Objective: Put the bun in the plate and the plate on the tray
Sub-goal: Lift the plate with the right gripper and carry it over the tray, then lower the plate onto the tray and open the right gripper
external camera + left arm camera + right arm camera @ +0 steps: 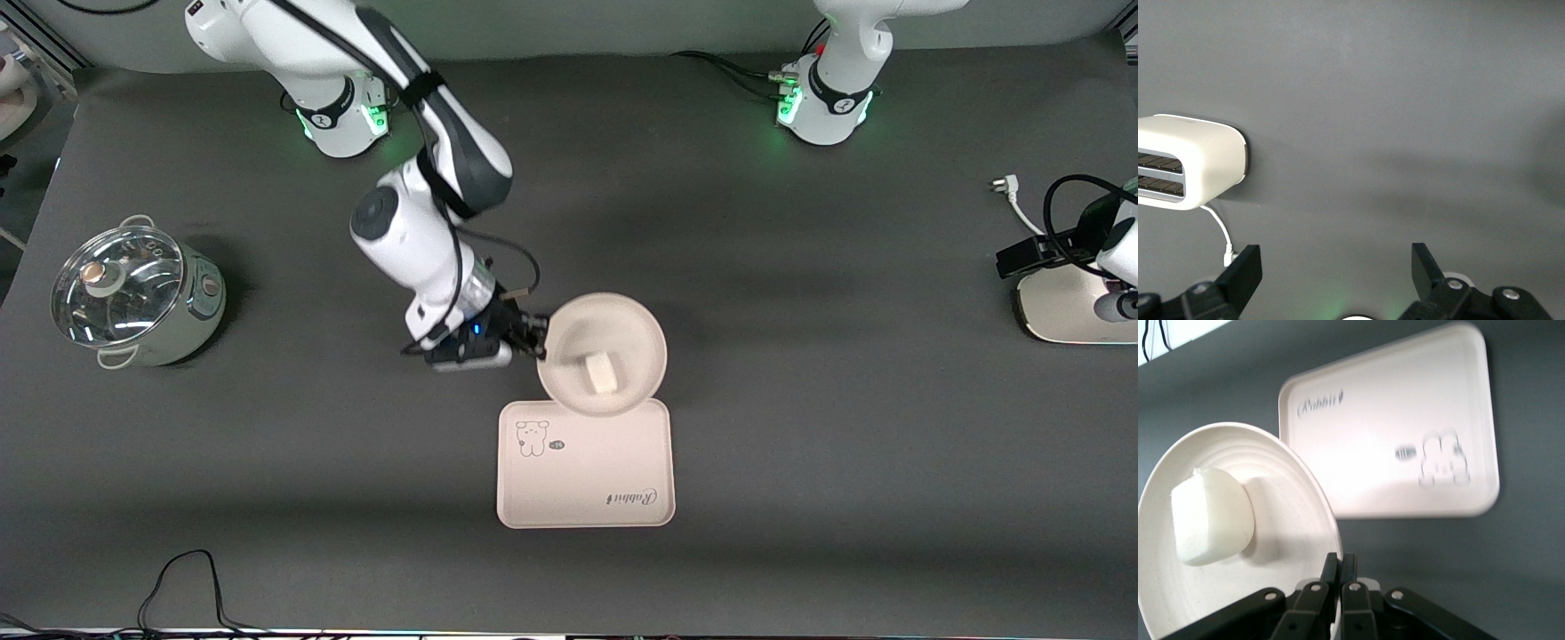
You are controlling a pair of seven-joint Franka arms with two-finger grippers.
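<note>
My right gripper (540, 342) (1340, 561) is shut on the rim of the round cream plate (613, 320) (1291, 520), at the side toward the right arm's end of the table. The white bun (602, 372) (1211, 517) lies in the plate. The plate overlaps the edge of the rectangular tray (587, 471) (1405, 420) that lies farthest from the front camera; most of the tray is bare. My left gripper (1335, 260) shows at the right edge of the front view. It waits high over bare table, open, with nothing between its fingers.
A cream-white pot with a glass lid (133, 298) stands toward the right arm's end of the table. A white toaster (1067, 307) (1188, 163) with its cord and plug (1003, 185) sits at the left arm's end. Black cables (187, 587) lie near the front edge.
</note>
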